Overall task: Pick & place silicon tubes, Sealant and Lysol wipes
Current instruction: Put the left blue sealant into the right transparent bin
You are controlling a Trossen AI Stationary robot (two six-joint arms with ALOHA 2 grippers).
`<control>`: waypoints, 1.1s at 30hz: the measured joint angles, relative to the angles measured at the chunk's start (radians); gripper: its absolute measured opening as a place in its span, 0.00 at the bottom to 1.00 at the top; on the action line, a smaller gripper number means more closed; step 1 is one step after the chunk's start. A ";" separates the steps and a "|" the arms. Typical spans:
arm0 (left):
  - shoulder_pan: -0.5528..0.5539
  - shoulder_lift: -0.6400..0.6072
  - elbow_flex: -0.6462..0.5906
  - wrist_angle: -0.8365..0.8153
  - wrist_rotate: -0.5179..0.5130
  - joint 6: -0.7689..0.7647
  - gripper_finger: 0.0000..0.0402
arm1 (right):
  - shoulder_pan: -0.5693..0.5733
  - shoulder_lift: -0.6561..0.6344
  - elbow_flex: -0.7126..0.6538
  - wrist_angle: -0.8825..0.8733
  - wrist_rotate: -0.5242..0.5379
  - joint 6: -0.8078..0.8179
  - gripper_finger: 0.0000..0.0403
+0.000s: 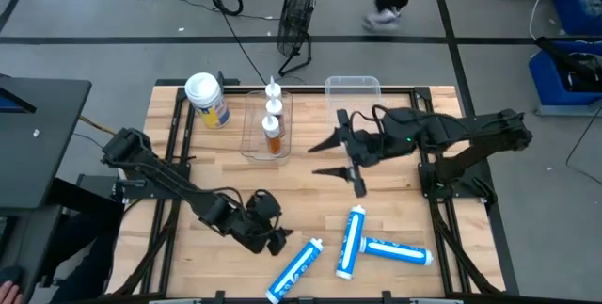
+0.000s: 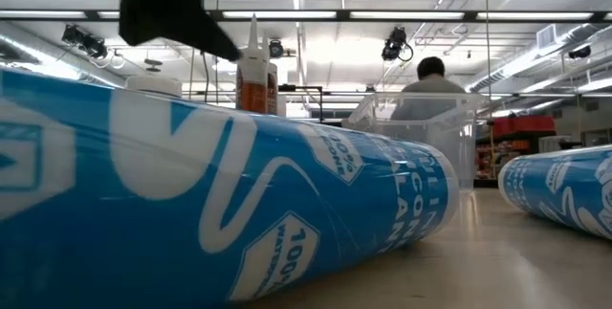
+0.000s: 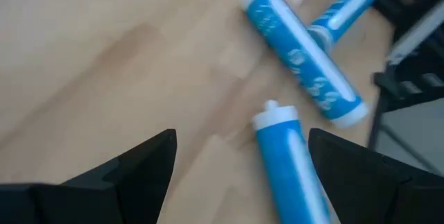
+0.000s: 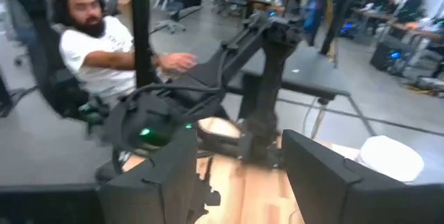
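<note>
Three blue silicone tubes lie on their sides near the table's front: one at the left point(image 1: 294, 269), one in the middle point(image 1: 351, 240), one at the right point(image 1: 395, 250). My left gripper point(image 1: 280, 240) is open and low over the table. Its fingers stand just beside the left tube's nozzle end point(image 3: 277, 123) without touching it. My right gripper point(image 1: 314, 161) is open and empty above the table's middle. The Lysol wipes canister point(image 1: 207, 99) stands upright at the far left. Sealant tubes point(image 1: 273, 123) stand in a clear bin point(image 1: 252, 139).
A second clear bin point(image 1: 353, 86) stands at the far edge, right of the first. A fan point(image 1: 297, 12) stands on the floor beyond the table. A seated person point(image 4: 97, 50) is beyond the table's left side. Bare wood lies between the bins and the blue tubes.
</note>
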 joint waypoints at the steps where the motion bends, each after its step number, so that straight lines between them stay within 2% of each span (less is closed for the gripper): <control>1: -0.001 0.016 0.001 0.038 0.009 0.001 0.82 | 0.013 -0.003 0.000 -0.010 0.000 0.004 0.53; 8: -0.041 0.124 0.000 0.194 0.062 -0.019 0.82 | 0.083 -0.005 0.000 -0.030 0.006 0.043 0.53; 12: -0.064 0.165 0.001 0.268 0.069 -0.020 0.83 | 0.110 -0.005 0.000 -0.067 0.062 0.049 0.53; 21: -0.076 0.241 0.001 0.333 0.074 -0.013 0.92 | 0.139 -0.004 0.000 -0.075 0.084 0.080 0.53; 25: -0.076 0.266 0.001 0.358 0.076 0.004 0.92 | 0.143 -0.004 0.000 -0.089 0.130 0.081 0.53; 33: -0.071 0.296 0.000 0.347 0.087 0.042 0.92 | 0.144 -0.004 0.000 -0.103 0.152 0.094 0.53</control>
